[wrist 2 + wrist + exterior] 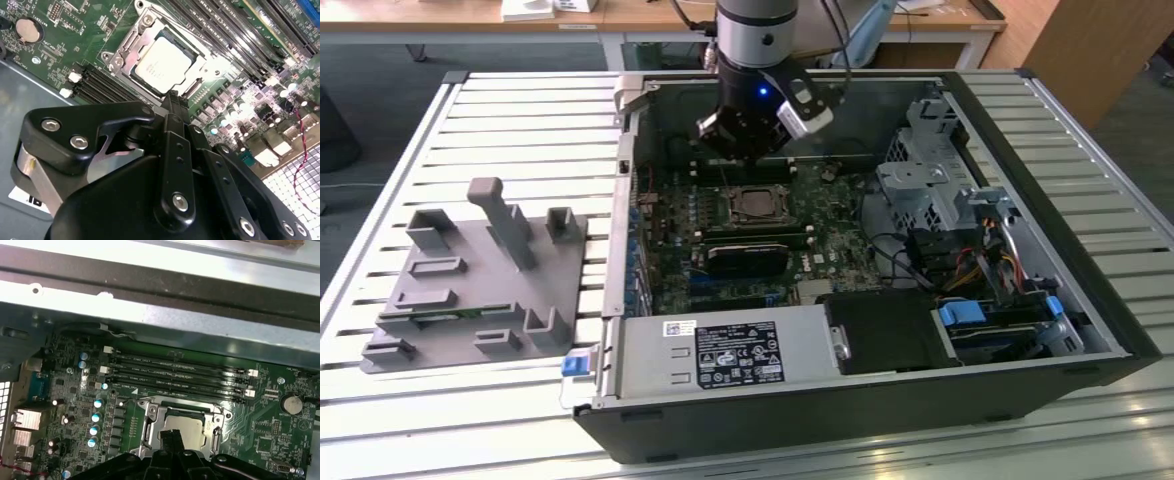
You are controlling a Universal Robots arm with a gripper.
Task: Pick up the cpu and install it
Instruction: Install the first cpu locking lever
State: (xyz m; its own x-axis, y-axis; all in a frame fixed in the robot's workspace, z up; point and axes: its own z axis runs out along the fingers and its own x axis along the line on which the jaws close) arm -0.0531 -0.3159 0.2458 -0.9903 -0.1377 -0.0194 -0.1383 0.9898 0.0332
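The gripper [744,150] hangs inside the open computer case [1014,130], near its far wall, above the motherboard [720,250]. Just below it, what looks like the cpu [754,203] lies in its socket. A grey fixture block [480,290] sits near the slatted worktop's [400,180] edge on the exterior view's left.

slatted metal table [480,110] with open computer case [1067,230], grey fixture [480,290]

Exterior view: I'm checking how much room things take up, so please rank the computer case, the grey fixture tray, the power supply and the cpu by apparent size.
Largest to smallest:
1. computer case
2. grey fixture tray
3. power supply, though it sits nearer the camera than the tray's far end
4. cpu, seated in the socket
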